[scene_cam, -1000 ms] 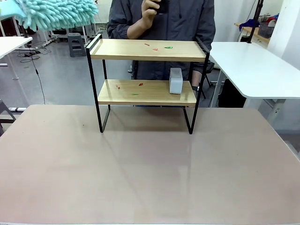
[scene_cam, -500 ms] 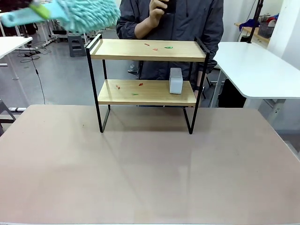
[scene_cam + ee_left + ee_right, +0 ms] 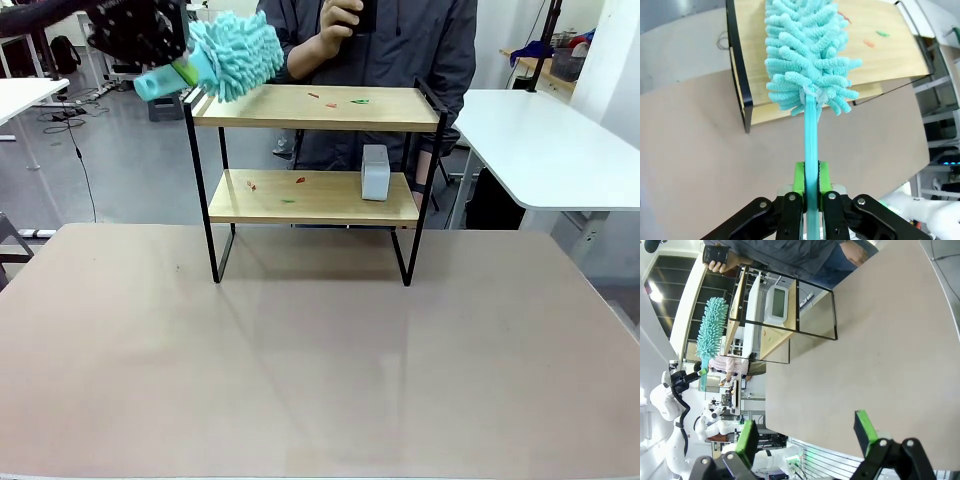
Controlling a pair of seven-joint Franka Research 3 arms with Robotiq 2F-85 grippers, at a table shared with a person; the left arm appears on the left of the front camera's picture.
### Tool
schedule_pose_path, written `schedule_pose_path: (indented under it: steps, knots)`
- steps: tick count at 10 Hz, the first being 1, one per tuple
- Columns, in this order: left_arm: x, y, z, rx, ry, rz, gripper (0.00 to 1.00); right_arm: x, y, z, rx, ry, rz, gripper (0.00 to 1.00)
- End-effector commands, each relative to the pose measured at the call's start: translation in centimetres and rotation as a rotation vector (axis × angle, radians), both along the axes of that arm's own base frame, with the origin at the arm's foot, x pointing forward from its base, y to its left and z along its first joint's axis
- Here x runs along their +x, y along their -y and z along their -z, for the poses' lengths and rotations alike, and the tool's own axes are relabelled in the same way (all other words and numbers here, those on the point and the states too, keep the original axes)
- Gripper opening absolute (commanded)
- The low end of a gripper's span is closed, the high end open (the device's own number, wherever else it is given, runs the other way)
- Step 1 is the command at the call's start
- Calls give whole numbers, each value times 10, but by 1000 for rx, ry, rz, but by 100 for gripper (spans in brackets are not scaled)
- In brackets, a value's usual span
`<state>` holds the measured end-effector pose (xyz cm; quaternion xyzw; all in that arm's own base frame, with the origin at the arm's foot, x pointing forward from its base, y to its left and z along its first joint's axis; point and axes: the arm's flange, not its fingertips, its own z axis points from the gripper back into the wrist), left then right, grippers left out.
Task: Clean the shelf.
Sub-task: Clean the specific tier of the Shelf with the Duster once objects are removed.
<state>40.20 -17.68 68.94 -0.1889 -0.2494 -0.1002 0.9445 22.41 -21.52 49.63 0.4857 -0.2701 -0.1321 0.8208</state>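
- Above the shelf's (image 3: 290, 118) left end, the duster (image 3: 235, 55) hovers, handle clamped in the left gripper (image 3: 811, 177).
- Scraps (image 3: 358, 101) lie along the top board toward its right end (left arm nearer).

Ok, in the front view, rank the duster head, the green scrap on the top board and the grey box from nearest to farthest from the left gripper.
1. duster head: right beside the left gripper, whose jaws clamp the handle; over the shelf's top-left end.
2. green scrap: top board, right of middle.
3. grey box: lower board, right side.
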Motion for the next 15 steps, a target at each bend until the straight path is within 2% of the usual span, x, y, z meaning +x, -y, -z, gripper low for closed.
schedule_pose_path:
  steps: [1,3,8,11,13,14,15]
  knots:
    - [-1,9,2,23,-10,-10,12,1,0,-1,0,33,-4,100]
    - [2,21,10,40,-36,42,12,1,0,-1,0,33,-4,100]
    - [5,67,19,22,-108,261,12,1,0,-1,0,33,-4,100]
    - [7,92,15,10,-110,352,12,1,0,-1,0,33,-4,100]
    - [3,90,7,18,-140,531,12,1,0,-1,0,33,-4,100]
    - [1,76,1,31,-173,661,12,1,0,-1,0,33,-4,100]
    - [-2,58,-5,59,-253,789,12,1,0,-1,0,33,-4,100]
